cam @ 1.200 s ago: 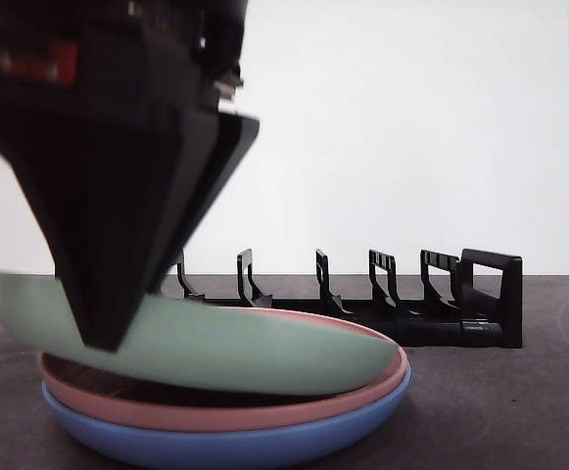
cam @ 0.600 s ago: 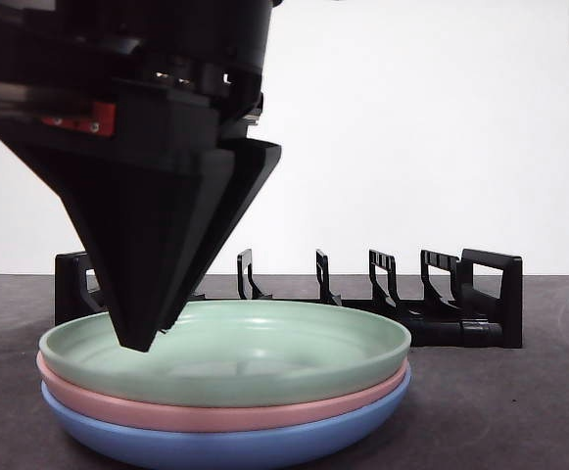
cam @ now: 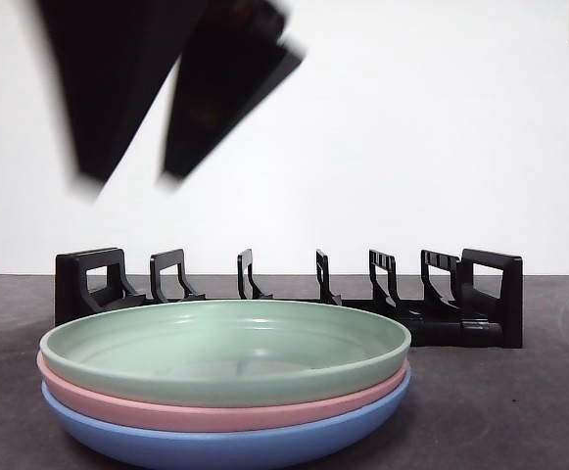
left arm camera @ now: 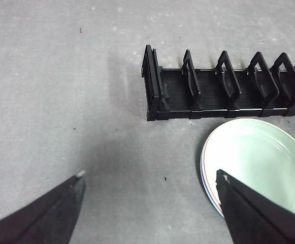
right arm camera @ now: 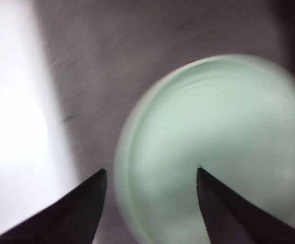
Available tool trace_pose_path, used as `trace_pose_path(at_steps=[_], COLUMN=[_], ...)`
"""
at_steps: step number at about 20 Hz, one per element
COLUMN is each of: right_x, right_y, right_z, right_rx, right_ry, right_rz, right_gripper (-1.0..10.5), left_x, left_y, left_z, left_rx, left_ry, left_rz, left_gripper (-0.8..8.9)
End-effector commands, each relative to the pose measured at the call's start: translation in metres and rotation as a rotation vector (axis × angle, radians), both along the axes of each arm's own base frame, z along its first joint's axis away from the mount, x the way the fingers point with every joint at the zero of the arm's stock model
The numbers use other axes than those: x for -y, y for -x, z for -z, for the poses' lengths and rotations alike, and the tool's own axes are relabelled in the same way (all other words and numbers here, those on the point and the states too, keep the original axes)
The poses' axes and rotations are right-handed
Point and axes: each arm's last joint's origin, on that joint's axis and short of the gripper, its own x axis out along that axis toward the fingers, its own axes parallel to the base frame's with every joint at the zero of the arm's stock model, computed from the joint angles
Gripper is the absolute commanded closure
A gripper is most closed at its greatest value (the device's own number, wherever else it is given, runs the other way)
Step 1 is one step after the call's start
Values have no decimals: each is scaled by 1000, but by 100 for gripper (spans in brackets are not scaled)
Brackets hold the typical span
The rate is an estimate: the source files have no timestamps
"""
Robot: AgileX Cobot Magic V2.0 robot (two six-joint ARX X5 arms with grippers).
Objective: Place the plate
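Note:
A green plate (cam: 225,348) lies flat on top of a pink plate (cam: 215,416) and a blue plate (cam: 225,446), stacked near the front. High above the stack's left side my right gripper (cam: 132,179) is blurred and open, holding nothing. In its own view the right gripper (right arm camera: 151,170) hangs over the green plate's (right arm camera: 218,147) rim. My left gripper (left arm camera: 150,175) is open and empty above bare table, beside the plate stack (left arm camera: 259,157) and near one end of the black rack (left arm camera: 208,96).
The black dish rack (cam: 441,313), with several upright dividers, runs across the table behind the stack. A white wall stands behind it. The dark grey table (left arm camera: 61,101) stretches away beyond the rack's end.
The green plate, tilted in the gripper a second ago, settled flat on the pink plate. The right gripper let go of it and rose well above the stack.

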Motion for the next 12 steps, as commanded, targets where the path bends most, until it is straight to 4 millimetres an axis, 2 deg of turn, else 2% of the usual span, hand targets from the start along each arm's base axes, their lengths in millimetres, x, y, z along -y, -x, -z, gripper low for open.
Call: trace_pose_path(at_steps=[1,3,6,9,12], right_x=[20,51,109,169,210], right_y=[-23,-48,-76,-89,-92], right_z=[-17,-26,-31,-36,-51], right_rx=[49,68,100,168,221], right_ry=[-44,-72,-99,-124,-197], right_rz=[119,241,452,630,737], right_gripper=[665,665,665,665,665], left_x=[1,2,4,10,20], left_y=[-1,-2,-7,-17,-32], left_z=[-6,-9,-12,-12,-10], left_rx=[36,66,99,96,77], left_ry=[-10,-7,-15,-49,-107], left_rz=[22,31,47,66,93], left_gripper=[406,407,406,406,406])
